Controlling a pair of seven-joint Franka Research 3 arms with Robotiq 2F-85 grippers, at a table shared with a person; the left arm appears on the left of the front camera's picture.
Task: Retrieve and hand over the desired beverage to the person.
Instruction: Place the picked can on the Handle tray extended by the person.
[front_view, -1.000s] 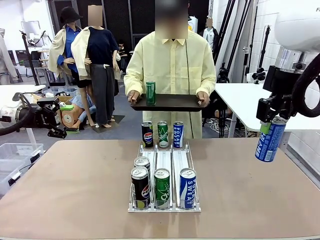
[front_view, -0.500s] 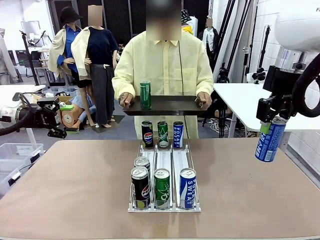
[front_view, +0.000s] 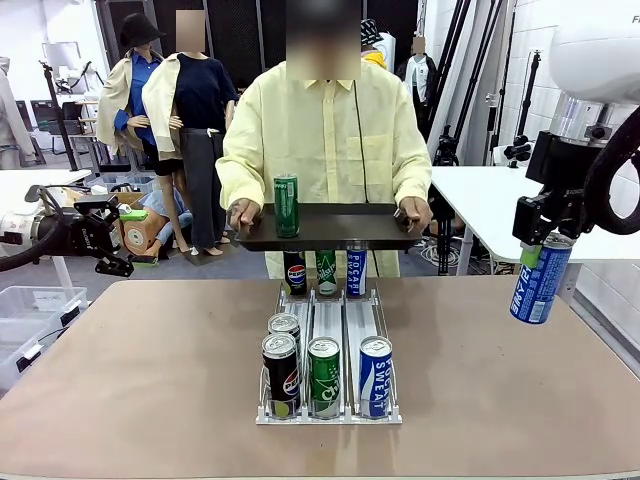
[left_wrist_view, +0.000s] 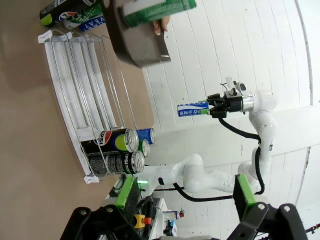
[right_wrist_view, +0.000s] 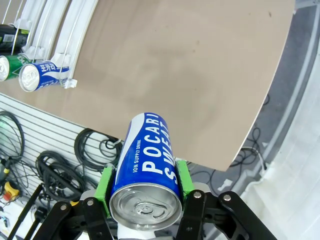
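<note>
My right gripper (front_view: 545, 246) hangs above the table's right edge, shut on a blue Pocari Sweat can (front_view: 540, 282) that hangs slightly tilted. In the right wrist view that can (right_wrist_view: 145, 160) sits between the green pads of the gripper (right_wrist_view: 145, 181). My left gripper (front_view: 100, 236) is open with nothing in it, off the table's left side; its pads (left_wrist_view: 126, 192) stand wide apart. The person (front_view: 325, 130) stands at the far side holding a dark tray (front_view: 340, 228) with a green can (front_view: 286, 205) upright on it.
A clear rack (front_view: 330, 340) at the table's middle holds Pepsi, green and blue cans in three lanes, front and back. The tray covers the tops of the back row. A white table (front_view: 480, 200) stands at the right, a clear bin (front_view: 20, 310) at the left.
The person has lowered the tray and brought it forward over the back row of cans. Neither arm has moved.
</note>
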